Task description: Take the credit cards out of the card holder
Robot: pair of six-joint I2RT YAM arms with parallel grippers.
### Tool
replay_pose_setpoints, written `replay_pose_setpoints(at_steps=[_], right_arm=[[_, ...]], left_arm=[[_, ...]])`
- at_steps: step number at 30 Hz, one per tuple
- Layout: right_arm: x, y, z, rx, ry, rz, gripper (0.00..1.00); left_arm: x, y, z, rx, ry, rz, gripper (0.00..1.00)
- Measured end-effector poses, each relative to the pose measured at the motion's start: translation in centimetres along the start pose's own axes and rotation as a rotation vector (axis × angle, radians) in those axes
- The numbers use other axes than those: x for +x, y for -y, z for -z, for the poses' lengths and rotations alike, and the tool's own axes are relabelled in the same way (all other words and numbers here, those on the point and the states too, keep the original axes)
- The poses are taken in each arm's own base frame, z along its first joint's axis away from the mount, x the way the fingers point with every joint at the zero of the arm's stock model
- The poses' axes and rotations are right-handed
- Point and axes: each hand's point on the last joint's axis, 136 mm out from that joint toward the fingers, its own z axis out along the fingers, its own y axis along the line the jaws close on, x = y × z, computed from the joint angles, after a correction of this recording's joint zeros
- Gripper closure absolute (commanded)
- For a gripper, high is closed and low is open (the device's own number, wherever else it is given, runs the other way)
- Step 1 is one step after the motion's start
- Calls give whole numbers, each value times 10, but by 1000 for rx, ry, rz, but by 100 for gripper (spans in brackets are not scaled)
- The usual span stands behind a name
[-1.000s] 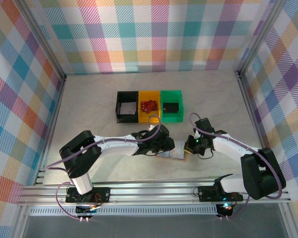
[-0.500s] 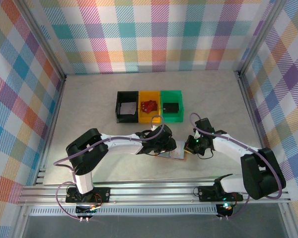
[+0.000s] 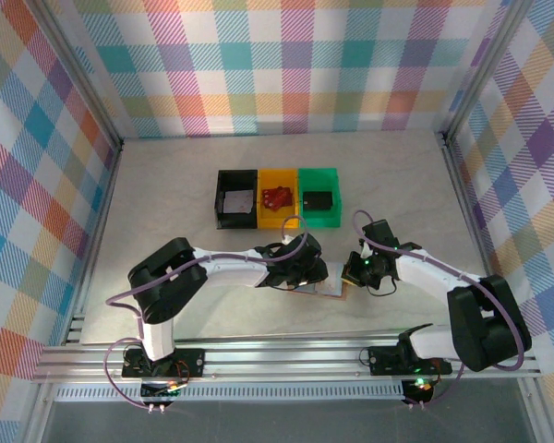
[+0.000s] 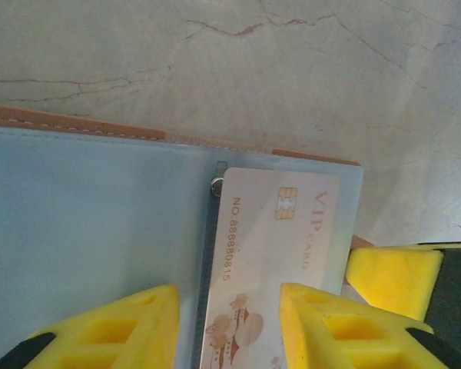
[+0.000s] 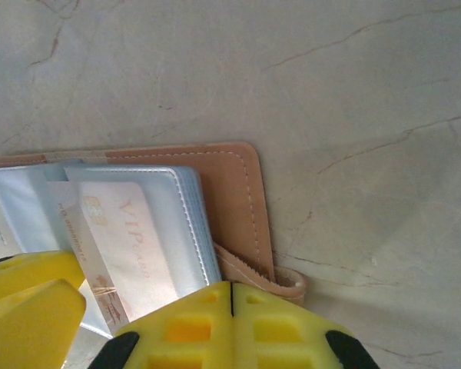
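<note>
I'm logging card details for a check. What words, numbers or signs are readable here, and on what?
"VIP CARD": on the face of the credit card lying in the card holder; it also reads in the right wrist view.
"NO.8888...": printed along the same card's long edge; the last digits are 0815.
No other text is legible.

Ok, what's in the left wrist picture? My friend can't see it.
A pale VIP credit card sits in the card holder's clear blue sleeve. The left gripper's yellow fingers stand apart over its lower end.
</note>
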Motion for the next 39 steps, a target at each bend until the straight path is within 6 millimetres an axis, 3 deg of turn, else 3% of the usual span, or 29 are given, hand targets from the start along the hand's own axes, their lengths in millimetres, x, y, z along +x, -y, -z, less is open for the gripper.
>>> replay_pose_setpoints(at_steps=[22, 39], right_arm=[[-1, -3, -2, -14, -3, 2, 100], [0, -3, -2, -18, -7, 2, 100]], left_arm=[[-3, 17, -1, 74, 6, -4, 65], [-2, 14, -3, 81, 10, -1, 80]])
